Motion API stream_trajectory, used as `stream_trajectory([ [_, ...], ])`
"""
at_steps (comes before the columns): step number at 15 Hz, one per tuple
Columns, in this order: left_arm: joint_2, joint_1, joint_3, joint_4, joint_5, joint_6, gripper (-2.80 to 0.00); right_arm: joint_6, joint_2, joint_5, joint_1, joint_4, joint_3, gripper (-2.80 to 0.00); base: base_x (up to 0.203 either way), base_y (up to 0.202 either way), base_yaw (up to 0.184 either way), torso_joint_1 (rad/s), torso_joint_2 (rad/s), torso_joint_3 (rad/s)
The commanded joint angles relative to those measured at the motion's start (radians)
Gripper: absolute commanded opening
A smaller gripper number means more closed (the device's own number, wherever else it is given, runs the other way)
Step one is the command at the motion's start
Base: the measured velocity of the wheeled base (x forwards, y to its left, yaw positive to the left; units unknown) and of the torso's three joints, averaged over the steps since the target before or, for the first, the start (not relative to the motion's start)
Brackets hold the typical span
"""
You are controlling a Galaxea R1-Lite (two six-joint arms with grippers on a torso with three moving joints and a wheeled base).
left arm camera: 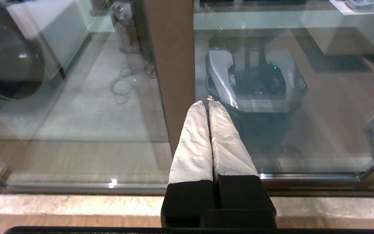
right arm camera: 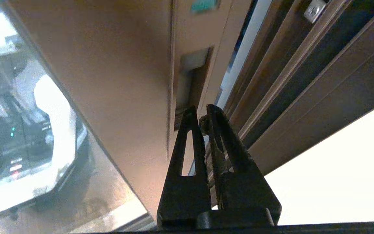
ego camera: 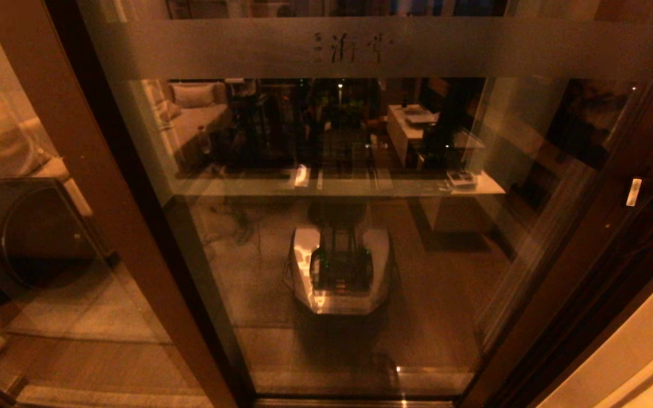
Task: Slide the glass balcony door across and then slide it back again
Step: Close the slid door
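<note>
The glass balcony door [ego camera: 428,266] fills the head view: clear glass in a dark brown frame, with a frosted band [ego camera: 474,48] across the top. My left gripper [left arm camera: 205,102] is shut, its white-wrapped fingers pressed together with nothing between them. It points at the door's brown stile [left arm camera: 170,58], low down near the sill. My right gripper [right arm camera: 201,112] has its black fingers shut and empty. Its tips sit just below the recessed handle slot [right arm camera: 192,81] in the other stile. Whether either gripper touches the frame cannot be told.
The glass mirrors my own base [ego camera: 340,272] and the room behind. A dark round-fronted machine [ego camera: 26,232] stands beyond the glass at left. A stone sill [left arm camera: 76,204] runs below the door. Brown frame rails [right arm camera: 304,81] and a pale wall [right arm camera: 336,182] lie right of the handle.
</note>
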Motion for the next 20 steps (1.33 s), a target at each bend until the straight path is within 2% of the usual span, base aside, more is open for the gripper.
stream_trajectory([
  [1,0.002,0.0,0.0,0.0,0.0,0.001,-2.8,0.0,-0.005,0.0,-0.001,-0.002,0.005,-2.8,0.0,0.0,0.0,0.0,0.0,0.0],
  [6,0.002,0.0,0.0,0.0,0.0,0.001,-2.8,0.0,0.005,0.041,0.0,-0.002,0.0,-2.8,0.0,0.0,0.0,0.0,0.0,0.0],
  [20,0.001,0.0,0.0,0.0,0.0,0.001,-2.8,-0.001,0.087,0.039,-0.013,-0.005,-0.063,-2.8,0.0,0.0,0.0,0.0,0.0,0.0],
])
